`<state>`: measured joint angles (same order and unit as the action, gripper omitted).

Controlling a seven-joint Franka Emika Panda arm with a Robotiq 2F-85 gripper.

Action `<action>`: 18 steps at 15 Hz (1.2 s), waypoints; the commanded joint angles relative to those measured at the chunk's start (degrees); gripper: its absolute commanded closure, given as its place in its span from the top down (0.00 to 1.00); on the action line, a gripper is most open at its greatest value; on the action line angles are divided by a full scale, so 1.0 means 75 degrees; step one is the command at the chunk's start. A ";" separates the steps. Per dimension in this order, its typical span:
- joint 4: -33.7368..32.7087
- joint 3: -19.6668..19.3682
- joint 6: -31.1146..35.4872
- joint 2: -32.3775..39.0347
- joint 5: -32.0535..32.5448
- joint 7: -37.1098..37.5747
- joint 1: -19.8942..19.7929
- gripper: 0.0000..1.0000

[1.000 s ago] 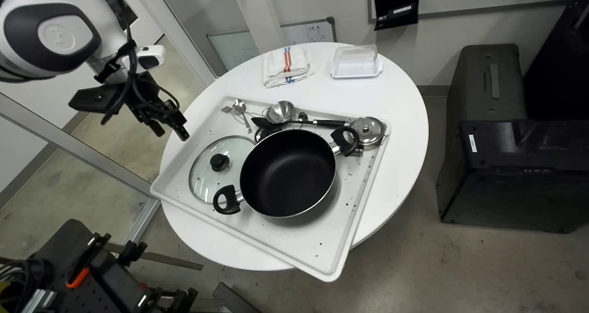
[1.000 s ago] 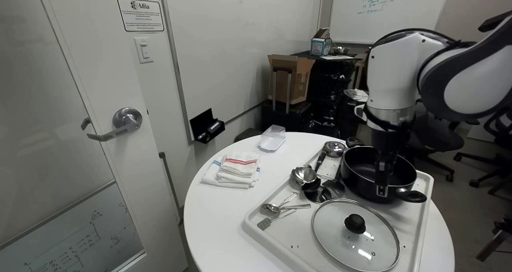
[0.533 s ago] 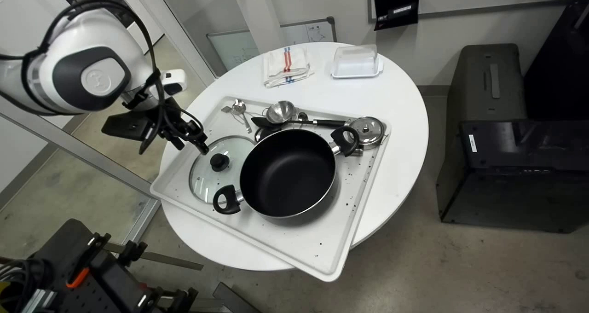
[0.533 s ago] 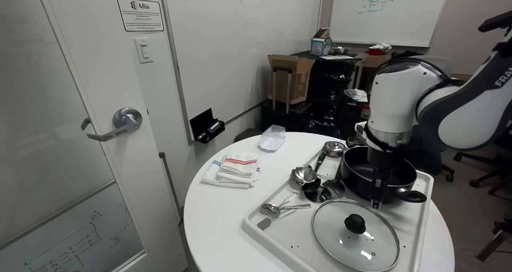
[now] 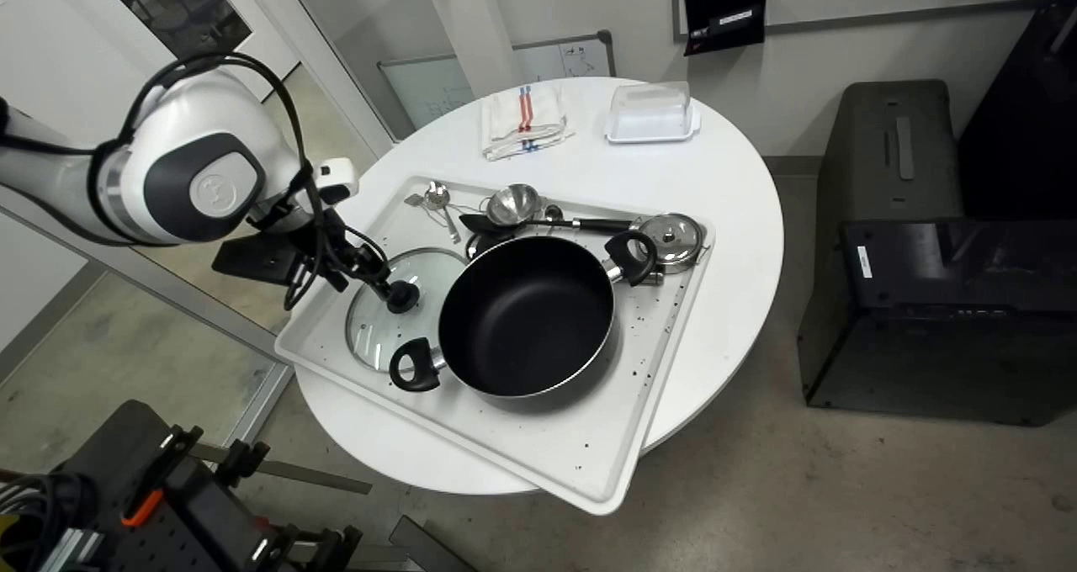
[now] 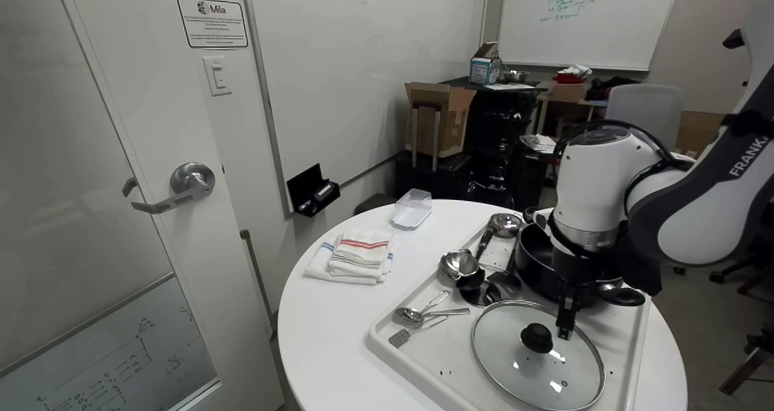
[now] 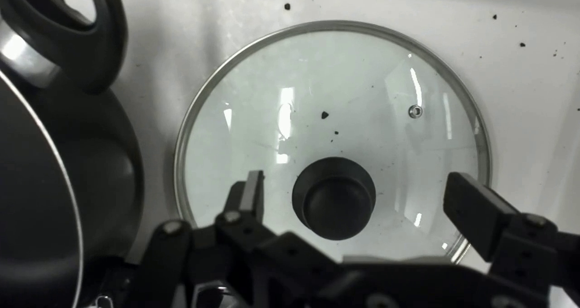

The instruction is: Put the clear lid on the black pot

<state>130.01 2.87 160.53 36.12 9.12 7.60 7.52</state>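
Observation:
The clear lid [image 5: 374,328] lies flat, knob up, on the white tray, beside the black pot [image 5: 526,320]. Lid [image 6: 508,362] and pot [image 6: 535,263] also show in an exterior view, the pot partly behind the arm. In the wrist view the lid [image 7: 353,77] fills the middle and the pot [image 7: 36,185] stands at the left. My gripper [image 7: 354,179] is open above the lid. The lid's dark knob [image 7: 337,204] shows between the spread fingers, nearer the left one, with gaps on both sides. Whether the fingertips are down at knob height is hard to tell.
The white tray [image 5: 580,463] has a raised rim. Metal and black utensils, including a small metal bowl [image 5: 513,205] and a round metal lid [image 5: 671,237], lie along its far side. A pot handle [image 5: 415,365] juts out near the lid. Folded towels [image 5: 526,122] and a plastic box [image 5: 652,113] are on the table.
My open gripper has come down towards the lid's knob. Lid, pot and utensils have not moved.

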 commanded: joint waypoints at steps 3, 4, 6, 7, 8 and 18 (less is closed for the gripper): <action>-0.0629 -0.0188 0.0387 0.0819 -0.0145 -0.0110 0.0327 1.00; -0.0720 -0.0215 0.0385 0.0935 -0.0142 -0.0100 0.0371 1.00; -0.0912 -0.0284 0.0414 0.1181 -0.0132 -0.0076 0.0462 1.00; -0.1015 -0.0333 0.0489 0.1310 -0.0122 -0.0056 0.0515 1.00; -0.1108 -0.0360 0.0506 0.1410 -0.0134 -0.0044 0.0550 1.00; -0.1526 -0.0375 0.0644 0.1795 -0.0258 -0.0106 0.0595 0.45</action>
<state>119.77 0.56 164.02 48.55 8.41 7.61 11.24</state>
